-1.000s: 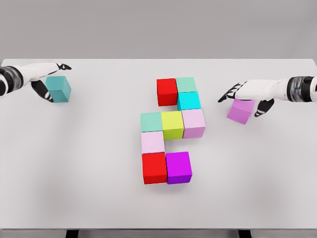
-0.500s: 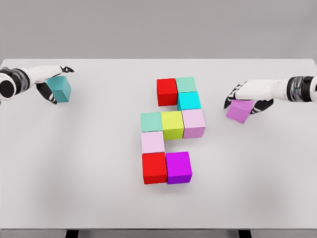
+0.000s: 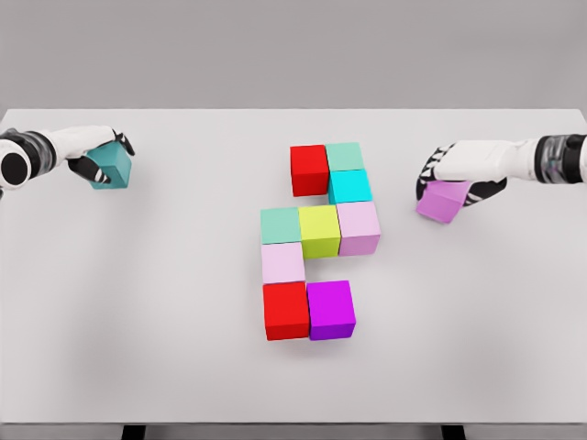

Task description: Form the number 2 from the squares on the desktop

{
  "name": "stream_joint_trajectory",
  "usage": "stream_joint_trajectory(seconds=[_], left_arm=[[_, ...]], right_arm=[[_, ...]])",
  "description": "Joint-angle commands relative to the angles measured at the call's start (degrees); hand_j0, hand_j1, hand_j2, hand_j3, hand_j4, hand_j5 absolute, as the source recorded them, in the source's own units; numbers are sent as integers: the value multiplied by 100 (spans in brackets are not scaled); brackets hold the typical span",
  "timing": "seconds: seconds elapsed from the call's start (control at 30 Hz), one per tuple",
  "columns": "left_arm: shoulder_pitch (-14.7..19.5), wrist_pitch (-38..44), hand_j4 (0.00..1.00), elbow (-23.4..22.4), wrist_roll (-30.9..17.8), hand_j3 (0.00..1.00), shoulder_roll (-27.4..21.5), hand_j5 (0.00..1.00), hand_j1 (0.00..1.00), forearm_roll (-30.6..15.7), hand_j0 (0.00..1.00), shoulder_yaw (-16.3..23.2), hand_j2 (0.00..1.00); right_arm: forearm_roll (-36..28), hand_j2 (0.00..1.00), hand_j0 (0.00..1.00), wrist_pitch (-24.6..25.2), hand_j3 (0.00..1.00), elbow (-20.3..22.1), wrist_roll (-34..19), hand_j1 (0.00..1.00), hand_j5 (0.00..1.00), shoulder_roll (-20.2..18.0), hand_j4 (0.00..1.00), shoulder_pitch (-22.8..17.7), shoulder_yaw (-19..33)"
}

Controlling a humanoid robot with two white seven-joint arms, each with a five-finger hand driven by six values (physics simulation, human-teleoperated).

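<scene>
**Both hands on cubes at the table's edges**

On the white table (image 3: 138, 302), nine cubes sit touching in the middle: a red cube (image 3: 309, 170) and pale green cube (image 3: 345, 156) on top, down to a purple cube (image 3: 331, 309) at the bottom. The left hand (image 3: 96, 151) wraps a teal cube (image 3: 114, 168) far left. The right hand (image 3: 459, 170) closes over a violet cube (image 3: 442, 202) at right.

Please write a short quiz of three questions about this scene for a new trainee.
1. True or false: the left hand is closed on the teal cube.
2. Which cube is the right hand closed on?
A. yellow
B. violet
C. red
3. Fill in: the magenta cube touches a ___ cube on its left.

Key: 1 true; 2 B, the violet cube; 3 red.
</scene>
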State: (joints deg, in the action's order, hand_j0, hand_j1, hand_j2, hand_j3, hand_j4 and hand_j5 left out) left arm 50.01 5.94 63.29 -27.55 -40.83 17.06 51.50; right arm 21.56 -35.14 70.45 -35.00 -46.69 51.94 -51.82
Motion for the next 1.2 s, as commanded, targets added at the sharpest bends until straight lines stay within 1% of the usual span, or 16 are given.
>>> stream_joint_trajectory(seconds=[0.0, 0.1, 0.13, 0.2, 0.23, 0.33, 0.4, 0.47, 0.57, 0.7, 0.8, 0.83, 0.97, 1.0, 1.07, 1.17], left_arm=[[0, 21, 54, 16, -5, 54, -4, 54, 54, -54, 54, 9, 54], [9, 12, 46, 34, -66, 46, 5, 46, 46, -80, 46, 9, 46], [9, 12, 46, 25, -66, 46, 5, 46, 46, -80, 46, 9, 46], [9, 12, 45, 51, -75, 45, 14, 45, 45, -89, 45, 0, 45], [26, 21, 43, 166, -233, 43, 14, 43, 43, -106, 43, -9, 43], [35, 38, 41, 377, -268, 41, 5, 41, 41, -142, 41, -9, 41], [35, 38, 41, 473, -277, 41, 5, 41, 41, -133, 41, -9, 41], [44, 258, 40, 746, -312, 40, 5, 40, 40, -142, 40, -18, 40], [70, 302, 40, 913, -392, 40, 14, 40, 40, -186, 40, -62, 40], [88, 451, 40, 1124, -427, 40, 84, 40, 40, -256, 40, -79, 40], [97, 504, 40, 1194, -427, 40, 198, 40, 40, -256, 40, -88, 40], [167, 504, 40, 1194, -435, 40, 286, 40, 40, -256, 40, -88, 40], [193, 504, 40, 1203, -427, 40, 532, 40, 40, -256, 40, -88, 40], [193, 504, 40, 1247, -427, 40, 532, 40, 40, -256, 40, -97, 40], [193, 504, 40, 1388, -427, 40, 594, 40, 40, -256, 40, -97, 40], [184, 504, 40, 1379, -418, 40, 805, 40, 40, -317, 40, -97, 40]], right_arm=[[-30, 62, 62, 14, 62, 214, 0, 62, 62, -192, 62, -9, 5], [-161, 62, 62, 14, 62, 724, 0, 62, 62, -552, 62, -18, 5], [-302, 62, 62, 14, 62, 847, 0, 62, 62, -666, 62, -18, -4], [-750, 62, 62, 14, 62, 900, 0, 62, 62, -763, 62, -18, -48], [-856, 62, 62, 14, 62, 1023, 0, 62, 62, -868, 62, -18, -118], [-1207, 62, 62, 14, 62, 1515, 0, 62, 62, -1097, 62, -26, -337], [-1488, 62, 62, 14, 62, 1638, 0, 62, 62, -1290, 62, -26, -434], [-1743, 62, 62, 14, 62, 1805, 0, 62, 62, -1492, 62, -26, -513], [-2086, 62, 62, 14, 62, 2060, 0, 62, 62, -1624, 62, -18, -724], [-2113, 62, 62, 14, 62, 2385, 0, 62, 62, -1616, 62, -18, -1041], [-2104, 62, 62, 14, 62, 2464, 0, 62, 62, -1572, 62, 0, -1190], [-2104, 62, 62, 14, 62, 2482, 0, 62, 62, -1528, 62, 0, -1208], [-2086, 62, 62, 14, 62, 2491, 0, 62, 62, -1387, 62, 26, -1348], [-2077, 62, 62, 14, 62, 2491, 0, 62, 62, -1282, 62, 61, -1401], [-2060, 62, 62, 14, 62, 2491, 0, 62, 62, -1106, 62, 307, -1717], [-2025, 62, 62, 14, 62, 2482, 0, 62, 62, -1036, 62, 378, -1858]])
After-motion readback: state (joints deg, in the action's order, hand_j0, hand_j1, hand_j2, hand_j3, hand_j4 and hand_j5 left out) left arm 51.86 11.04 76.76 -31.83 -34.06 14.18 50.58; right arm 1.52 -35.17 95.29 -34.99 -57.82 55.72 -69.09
